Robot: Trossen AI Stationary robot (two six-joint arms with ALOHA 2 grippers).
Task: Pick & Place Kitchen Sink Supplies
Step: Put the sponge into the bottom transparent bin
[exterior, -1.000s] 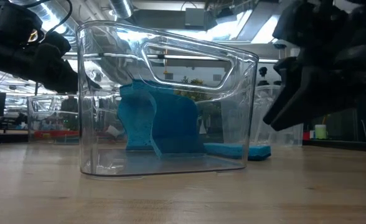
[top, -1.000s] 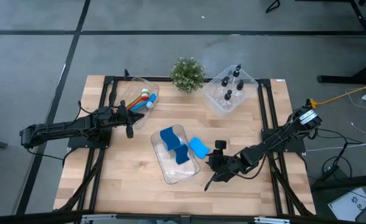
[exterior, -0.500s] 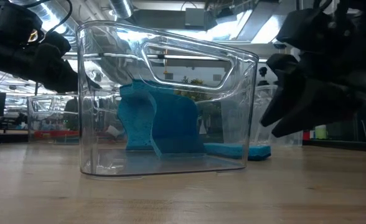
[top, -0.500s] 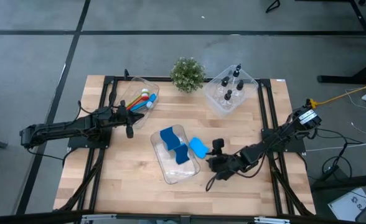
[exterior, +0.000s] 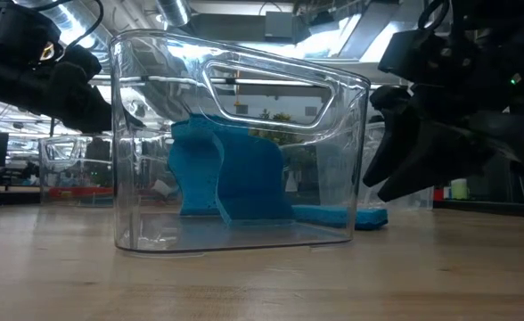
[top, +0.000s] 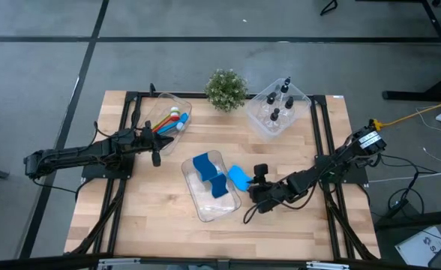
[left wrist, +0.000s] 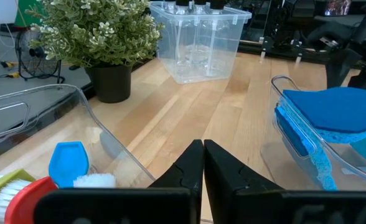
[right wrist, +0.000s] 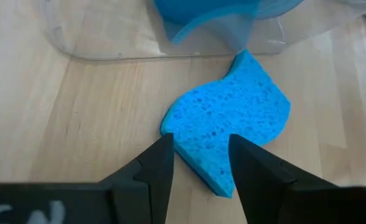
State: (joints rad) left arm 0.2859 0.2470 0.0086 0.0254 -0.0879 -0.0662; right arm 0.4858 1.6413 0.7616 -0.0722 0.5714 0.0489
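Observation:
A loose blue sponge piece (top: 238,178) (right wrist: 226,124) lies flat on the wooden table, just right of the clear bin (top: 205,204) that holds two more blue sponge pieces (top: 209,175). My right gripper (top: 252,187) (right wrist: 198,146) is open and slants down at the loose sponge from the table's near right. Its fingers stand over the sponge's near edge, and I see no touch. My left gripper (top: 155,150) (left wrist: 203,149) is shut and waits by the brush bin (top: 166,120) at the left.
A clear bin of black-capped bottles (top: 277,109) stands at the far right, and a small potted plant (top: 226,88) at the far middle. Brushes (top: 174,118) lie in the far-left bin. Bare wood lies along the near edge (top: 205,240).
My right gripper has rolled about its own pointing line and edged toward the loose sponge and the clear bin, staying open. The sponge has not moved.

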